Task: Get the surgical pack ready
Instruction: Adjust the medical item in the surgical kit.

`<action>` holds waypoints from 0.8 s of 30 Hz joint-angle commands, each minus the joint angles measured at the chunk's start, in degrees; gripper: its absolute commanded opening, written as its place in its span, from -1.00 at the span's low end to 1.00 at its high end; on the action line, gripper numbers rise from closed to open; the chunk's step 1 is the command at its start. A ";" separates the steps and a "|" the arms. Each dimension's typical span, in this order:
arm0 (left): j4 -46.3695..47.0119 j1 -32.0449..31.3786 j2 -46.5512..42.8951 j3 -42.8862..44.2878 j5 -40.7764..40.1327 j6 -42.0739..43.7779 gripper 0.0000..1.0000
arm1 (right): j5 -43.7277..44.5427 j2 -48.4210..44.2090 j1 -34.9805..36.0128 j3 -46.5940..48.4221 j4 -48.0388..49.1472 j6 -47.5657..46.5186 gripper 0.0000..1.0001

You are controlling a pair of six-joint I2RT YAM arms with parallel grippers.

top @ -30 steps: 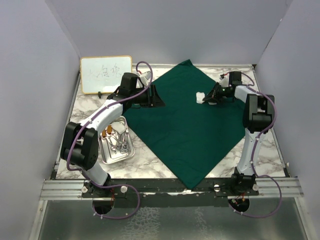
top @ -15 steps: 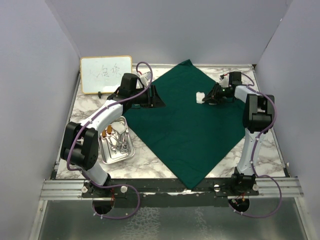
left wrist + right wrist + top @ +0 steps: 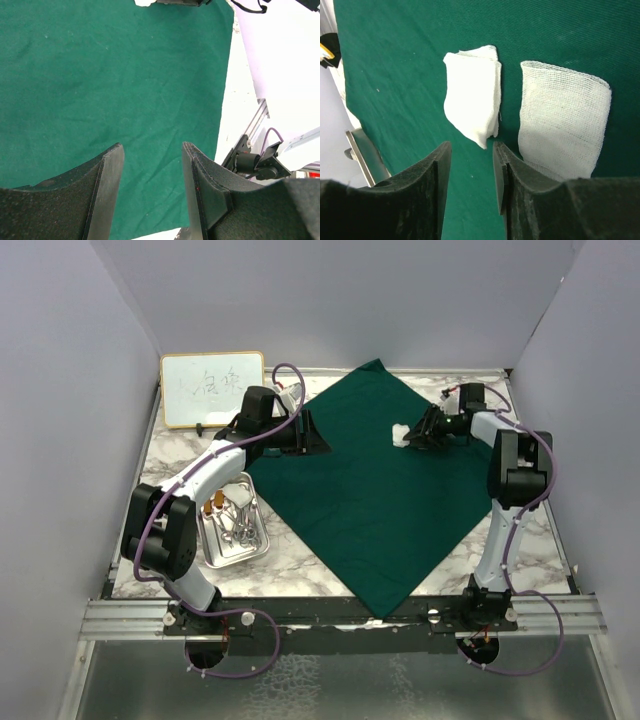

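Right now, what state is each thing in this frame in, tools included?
Green drape: spread flat, unfolded.
Folded gauze: lying on the drape, not held.
Flat gauze: lying beside it, apart, not held.
Steel tray: left of the drape, loaded.
Instruments: in the tray.
Whiteboard: upright, written on.
Left tool: open, empty.
Right tool: open, empty, near the gauze.

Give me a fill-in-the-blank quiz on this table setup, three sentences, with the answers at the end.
The white gauze squares lying on the green drape number ____.
The steel tray sits on the ____ side of the table, off the drape.
The right gripper has its jaws ____, with nothing between them.
Answers: two; left; open.
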 commanded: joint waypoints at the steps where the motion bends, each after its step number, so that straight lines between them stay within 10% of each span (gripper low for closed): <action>1: 1.66 -0.06 -1.76 -0.55 1.74 -0.20 0.05 | 1.75 -3.50 -0.27 -0.49 0.25 -1.27 -0.17; 24: 1.02 -0.06 -2.64 -0.37 1.23 0.72 0.08 | 3.16 -8.68 -7.07 -7.66 4.23 0.92 -0.07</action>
